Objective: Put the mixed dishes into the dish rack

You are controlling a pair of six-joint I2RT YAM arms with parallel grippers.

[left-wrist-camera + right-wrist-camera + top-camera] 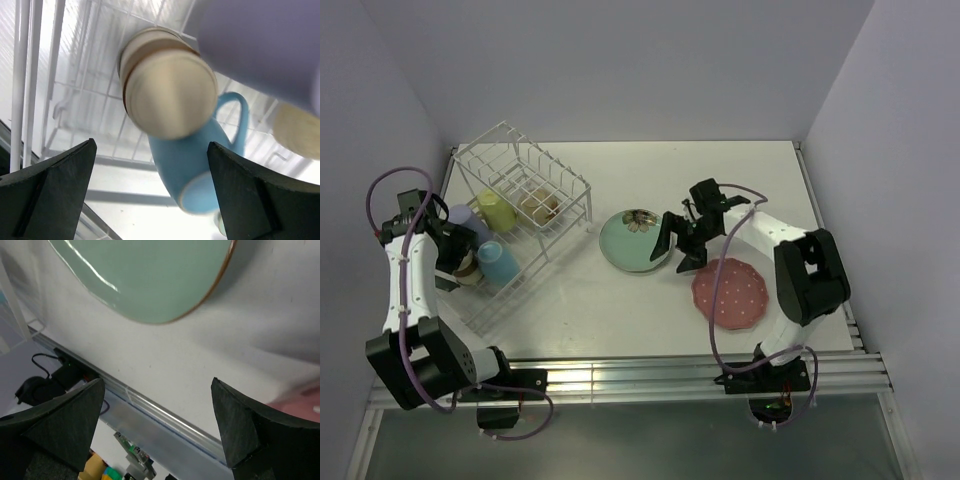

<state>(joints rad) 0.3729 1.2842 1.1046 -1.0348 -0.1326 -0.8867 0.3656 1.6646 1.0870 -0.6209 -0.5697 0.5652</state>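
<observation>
The white wire dish rack [525,190] stands at the back left. On its lower tray sit a yellow mug [495,208], a light blue mug [498,262], a lavender cup [465,220] and a cream bowl [469,268]. A small shiny cup [541,207] lies under the raised tier. My left gripper [458,262] hangs open just above the cream bowl [167,95] and the blue mug [195,165], holding nothing. The mint-green flower plate [632,242] and the pink dotted plate [730,292] lie on the table. My right gripper [678,248] is open over the green plate's [150,275] right edge.
White walls close in the table on the left, back and right. A metal rail [650,375] runs along the near edge, with the arm bases and cables [510,400] below it. The rack's upright wires [25,75] stand close to the left of my left gripper [151,150].
</observation>
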